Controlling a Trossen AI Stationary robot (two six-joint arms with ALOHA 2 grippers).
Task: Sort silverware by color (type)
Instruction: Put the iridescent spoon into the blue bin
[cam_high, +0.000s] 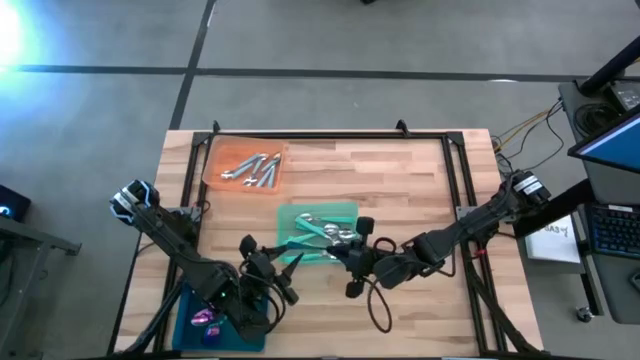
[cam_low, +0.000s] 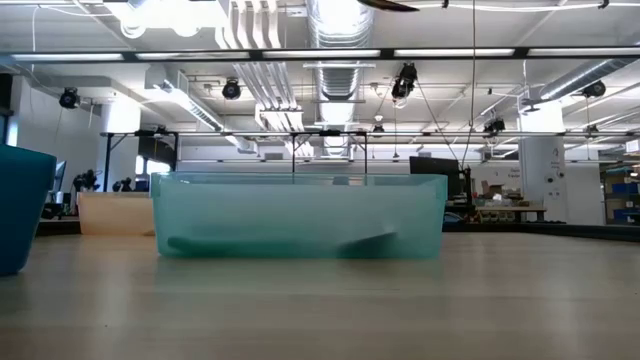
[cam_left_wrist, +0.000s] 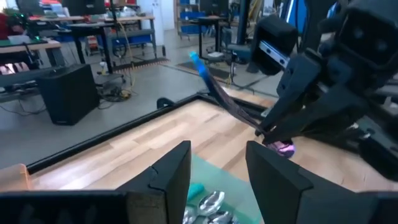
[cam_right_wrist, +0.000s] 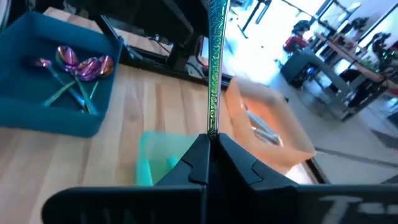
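Observation:
My right gripper (cam_right_wrist: 211, 138) is shut on a spoon with an iridescent purple bowl (cam_left_wrist: 285, 148) and a teal handle (cam_left_wrist: 208, 78), held above the green tray (cam_high: 318, 228). My left gripper (cam_left_wrist: 217, 158) stands open just left of it, over the tray's near left part, with nothing between its fingers. In the green tray lie silver-headed, teal-handled spoons (cam_left_wrist: 210, 204). All-silver pieces (cam_high: 255, 168) lie in the orange tray (cam_high: 222, 160) at the far left. Purple-headed spoons (cam_right_wrist: 78, 68) lie in the blue tray (cam_right_wrist: 37, 118) at the near left. My right gripper pinches the spoon's neck (cam_left_wrist: 264, 129) between its two fingers, just above the purple bowl. The fingers come from the table's right, nearly level. The spoon is lifted clear of the tray; its handle (cam_right_wrist: 215, 74) slants up beyond the fingertips and the bowl hangs just below them.
A black frame (cam_high: 330, 135) runs along the table's far and side edges. Bare wood (cam_high: 400, 170) lies right of the orange tray and near the front edge. In the low view only the green tray (cam_low: 300, 215), blue tray (cam_low: 20, 205) and orange tray (cam_low: 112, 212) show.

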